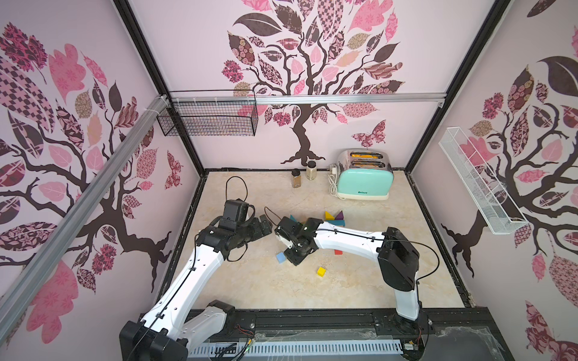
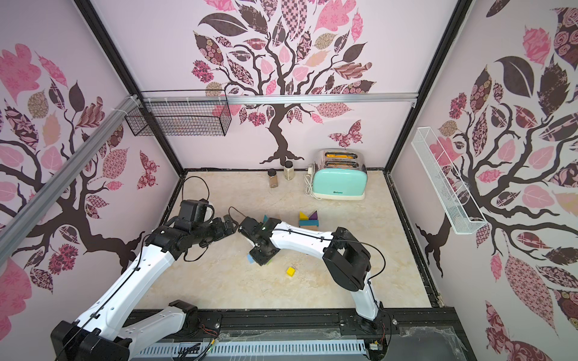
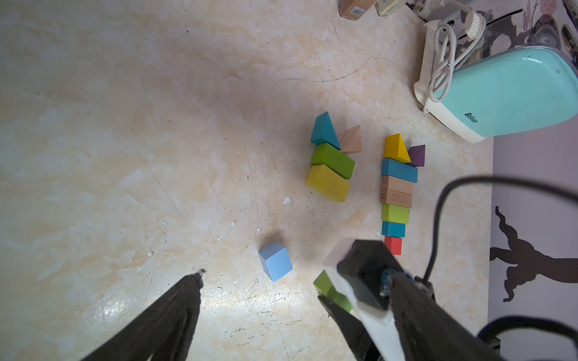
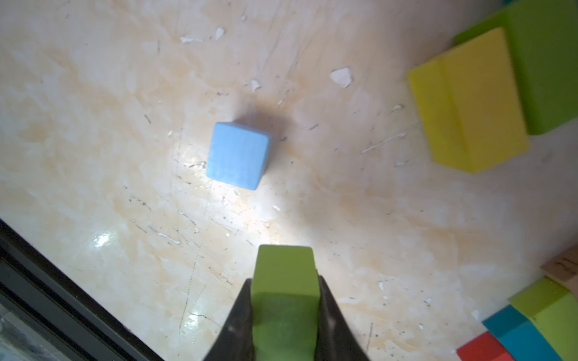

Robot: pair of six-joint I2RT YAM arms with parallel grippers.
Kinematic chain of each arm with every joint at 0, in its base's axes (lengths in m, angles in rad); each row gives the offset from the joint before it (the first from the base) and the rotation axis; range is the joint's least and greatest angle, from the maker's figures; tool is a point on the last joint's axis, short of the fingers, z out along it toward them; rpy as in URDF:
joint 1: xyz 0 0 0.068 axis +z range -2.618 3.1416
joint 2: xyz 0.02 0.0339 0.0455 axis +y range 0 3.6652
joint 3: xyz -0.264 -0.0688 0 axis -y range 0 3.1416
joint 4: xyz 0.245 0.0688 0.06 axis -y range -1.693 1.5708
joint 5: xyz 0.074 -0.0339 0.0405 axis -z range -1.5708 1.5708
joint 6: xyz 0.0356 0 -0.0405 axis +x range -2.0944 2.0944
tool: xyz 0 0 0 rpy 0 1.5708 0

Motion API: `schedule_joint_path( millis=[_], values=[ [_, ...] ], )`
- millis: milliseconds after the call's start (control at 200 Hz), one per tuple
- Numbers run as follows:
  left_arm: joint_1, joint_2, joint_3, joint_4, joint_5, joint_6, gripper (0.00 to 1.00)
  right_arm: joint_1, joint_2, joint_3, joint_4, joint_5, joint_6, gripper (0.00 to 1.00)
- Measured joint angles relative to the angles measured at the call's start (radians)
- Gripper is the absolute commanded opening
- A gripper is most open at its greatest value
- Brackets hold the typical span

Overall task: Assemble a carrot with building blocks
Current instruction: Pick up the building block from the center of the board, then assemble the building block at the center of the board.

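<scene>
right gripper is clenched on a green block, one finger on each side face, the block's end sticking out past the tips. on the table just ahead of those tips lies a blue cube, apart from the block. farther ahead and off to one side sit a yellow brick and a green brick, long faces touching. in a top view a yellow cube lies alone near this gripper, on its base side.

left gripper is released, fingers spread wide with nothing between them. it hangs close to the right gripper, on its left. beyond its tips come the blue cube, then the two bricks, then a teal wedge touching the green brick, a wood wedge beside it.

right of the right gripper runs a line touching end to end: red cube, teal cube, green cube, wood bricks, teal brick, yellow wedge, with a purple wedge beside it. a toaster stands well beyond both grippers.
</scene>
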Motion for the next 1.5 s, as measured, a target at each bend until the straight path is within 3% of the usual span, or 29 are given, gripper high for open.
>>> schedule_joint_path(
  millis=[650,755,1040,1305,1501],
  values=[
    [0.042,0.022,0.002,0.053,0.013,-0.005,0.98,-0.055,0.238,0.160,0.056,0.132,-0.189,0.29],
    [0.046,0.028,0.002,0.059,0.023,-0.005,0.98,-0.061,0.241,0.165,0.074,0.149,-0.203,0.32],
    [0.068,0.047,-0.007,0.068,0.064,-0.005,0.98,-0.070,0.243,0.166,0.093,0.168,-0.224,0.56],
    [0.075,0.045,-0.010,0.067,0.088,0.000,0.98,-0.070,0.198,0.166,0.068,0.119,-0.196,0.57],
    [0.076,0.035,-0.010,0.066,0.131,0.028,0.88,-0.070,0.110,0.257,-0.008,0.076,-0.140,0.58]
  ],
)
